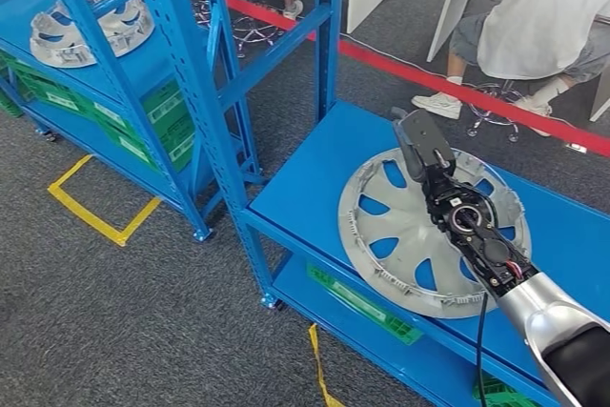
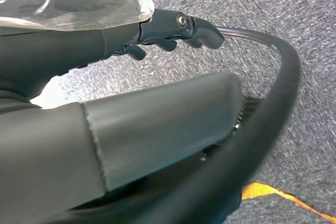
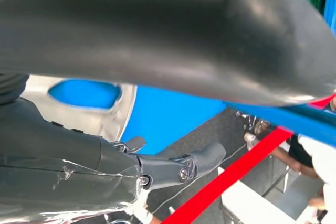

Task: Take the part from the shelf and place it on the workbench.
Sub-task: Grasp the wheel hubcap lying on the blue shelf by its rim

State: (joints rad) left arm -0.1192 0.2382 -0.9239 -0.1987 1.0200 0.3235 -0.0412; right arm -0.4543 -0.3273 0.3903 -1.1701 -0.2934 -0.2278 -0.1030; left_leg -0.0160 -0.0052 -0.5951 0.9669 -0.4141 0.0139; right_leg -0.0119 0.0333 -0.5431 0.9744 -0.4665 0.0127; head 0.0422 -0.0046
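Silver hubcap [image 1: 403, 235] flat on shelf [image 1: 302, 188], inner side up, R hand [image 1: 420, 145] above

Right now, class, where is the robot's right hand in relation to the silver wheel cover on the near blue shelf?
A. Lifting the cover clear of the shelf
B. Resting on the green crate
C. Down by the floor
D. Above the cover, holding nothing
D: in the head view the right hand is stretched over the wheel cover, which lies flat on the blue shelf.
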